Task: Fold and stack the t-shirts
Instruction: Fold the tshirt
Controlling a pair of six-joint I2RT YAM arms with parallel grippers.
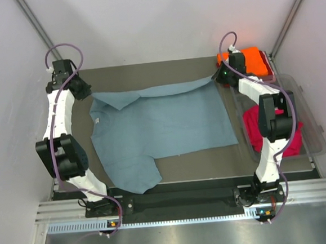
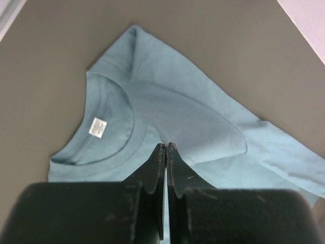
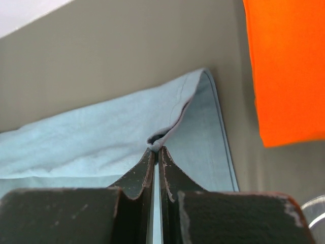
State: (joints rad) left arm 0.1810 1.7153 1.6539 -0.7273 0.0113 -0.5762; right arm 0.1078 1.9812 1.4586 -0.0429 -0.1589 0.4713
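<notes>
1. Bottom centre of the top view: the blue tee [image 1: 163, 127] lies spread on the table [image 1: 211, 163], its near sleeve splayed toward the arm bases. Nothing is folded on this side yet.
2. Right of the frame, mid-depth: the red tee [image 1: 253, 131] sits crumpled in the tub [image 1: 317, 129], partly hidden by the right arm. It looks untouched, so that one is still to be done.
3. Upper left: the left gripper [image 2: 166, 147] has its jaws pressed together over the tee's collar end. Whether any cloth is nipped between them cannot be told. The far sleeve there is already turned in over the body.
4. Upper right: the right gripper [image 3: 156, 149] is clamped on the blue tee's far hem corner, a small bunch of fabric caught at the tips and the edge lifted into a curl.
5. Far right corner: the orange tee [image 1: 254, 58] lies as a flat, neat rectangle. That one looks finished and is the top of the stack.
6. Verdict: several done, the blue tee at its first fold, the red one waiting.
</notes>
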